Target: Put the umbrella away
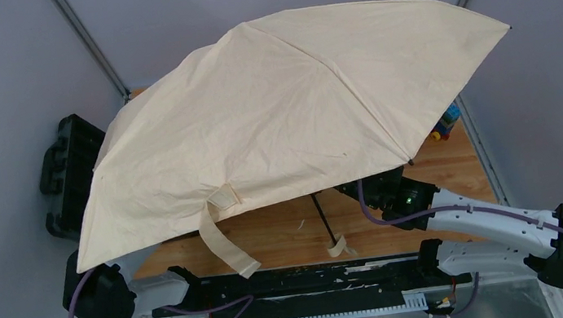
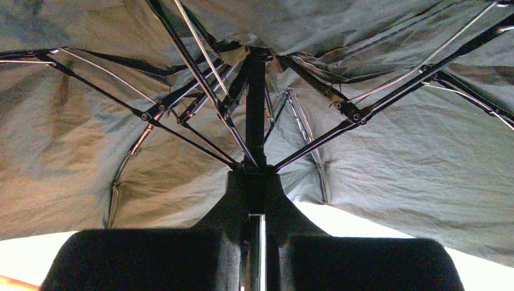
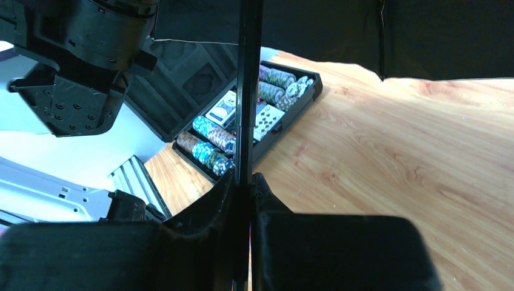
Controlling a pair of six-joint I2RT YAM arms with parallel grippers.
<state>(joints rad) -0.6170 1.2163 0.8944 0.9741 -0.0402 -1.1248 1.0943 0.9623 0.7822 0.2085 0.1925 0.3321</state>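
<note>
Left wrist view is showing left hand (image 2: 255, 203), like right hand (image 3: 244, 197), clamping the open umbrella (image 1: 289, 117) shaft (image 2: 256, 109); uneven pulling could bend it.

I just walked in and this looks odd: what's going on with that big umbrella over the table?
Two robot arms are working on putting away a beige folding umbrella, which stands fully open over the wooden table. Underneath, the left gripper is shut on the shaft just below where the ribs meet, and the right gripper is shut on the shaft too. Nothing is folded yet. An open case of poker chips and cards lies on the table nearby.
</note>
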